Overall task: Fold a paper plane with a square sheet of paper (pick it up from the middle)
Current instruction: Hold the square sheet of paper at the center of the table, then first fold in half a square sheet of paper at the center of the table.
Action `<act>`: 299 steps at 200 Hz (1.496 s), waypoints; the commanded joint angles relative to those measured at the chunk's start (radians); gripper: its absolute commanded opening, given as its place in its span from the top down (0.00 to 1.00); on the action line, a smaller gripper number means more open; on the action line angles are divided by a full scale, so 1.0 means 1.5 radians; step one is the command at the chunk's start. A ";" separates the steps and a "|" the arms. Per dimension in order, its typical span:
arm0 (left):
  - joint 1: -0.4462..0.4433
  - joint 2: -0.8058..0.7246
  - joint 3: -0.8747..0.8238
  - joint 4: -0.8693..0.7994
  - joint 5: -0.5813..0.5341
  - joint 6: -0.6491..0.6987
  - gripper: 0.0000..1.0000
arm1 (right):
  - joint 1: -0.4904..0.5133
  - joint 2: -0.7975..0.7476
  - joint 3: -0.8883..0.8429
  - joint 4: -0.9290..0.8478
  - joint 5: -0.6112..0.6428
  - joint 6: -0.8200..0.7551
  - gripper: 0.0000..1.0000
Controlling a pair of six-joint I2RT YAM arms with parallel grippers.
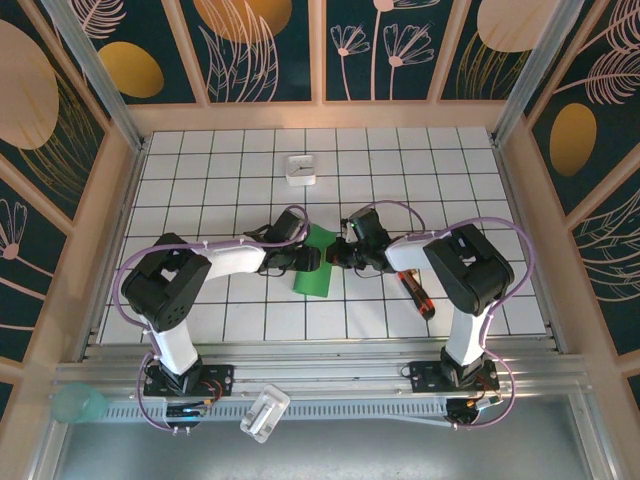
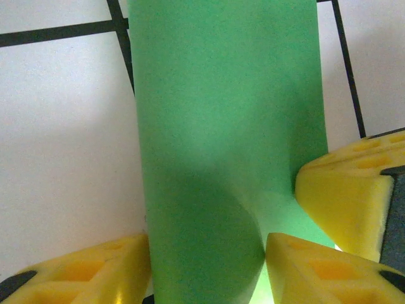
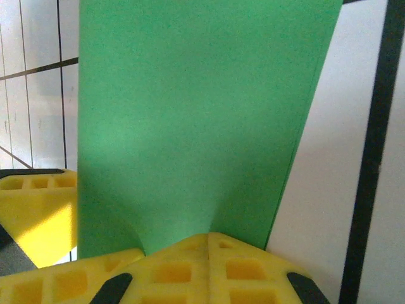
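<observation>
R gripper [image 3: 209, 256] clenched, pads flush together, pinching paper [image 3: 190, 114] at the edge nearest it. Sheet puckers into the tips & runs straight ahead of them over tiled table [image 3: 329, 190]. L gripper [image 2: 207, 278] jaws part-way apart, paper strip betw its pads [image 2: 82, 275], touching both, bowed there. Can't tell if squeezed or just straddled. One R finger [image 2: 348, 190] sits just beside an L pad, against paper edge.
</observation>
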 commanded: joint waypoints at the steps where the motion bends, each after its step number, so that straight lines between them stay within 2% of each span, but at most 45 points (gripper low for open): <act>1: -0.002 0.024 -0.004 -0.038 -0.027 -0.003 0.44 | 0.007 0.044 -0.018 -0.060 0.062 0.009 1.00; 44: -0.001 -0.049 0.013 -0.045 -0.070 -0.025 0.35 | 0.006 0.051 -0.035 -0.050 0.066 0.013 1.00; 60: 0.000 -0.103 0.011 -0.037 -0.084 -0.040 0.34 | 0.007 0.055 -0.037 -0.047 0.066 0.013 1.00; 73: -0.001 -0.128 0.006 -0.016 -0.067 -0.053 0.36 | 0.007 0.055 -0.038 -0.047 0.067 0.013 1.00; 85: -0.001 -0.132 0.006 0.004 -0.027 -0.066 0.44 | 0.006 0.056 -0.037 -0.046 0.067 0.013 1.00; 113: 0.000 -0.085 0.018 0.027 0.077 -0.087 0.70 | 0.005 0.056 -0.039 -0.048 0.072 0.012 1.00; 134: 0.001 -0.042 0.042 0.013 0.080 -0.079 0.84 | 0.004 0.055 -0.038 -0.051 0.076 0.011 1.00; 155: 0.012 -0.009 0.037 0.006 0.055 -0.072 0.90 | 0.004 0.055 -0.038 -0.053 0.078 0.012 1.00; 208: 0.050 0.014 -0.032 0.039 0.023 -0.072 0.92 | 0.003 0.060 -0.042 -0.065 0.088 0.008 1.00; 253: 0.055 -0.046 -0.036 0.129 0.123 -0.112 0.82 | 0.002 0.061 -0.047 -0.067 0.087 0.005 1.00; 299: 0.087 0.043 0.018 0.107 0.123 -0.078 0.85 | 0.003 0.061 -0.046 -0.065 0.089 0.003 1.00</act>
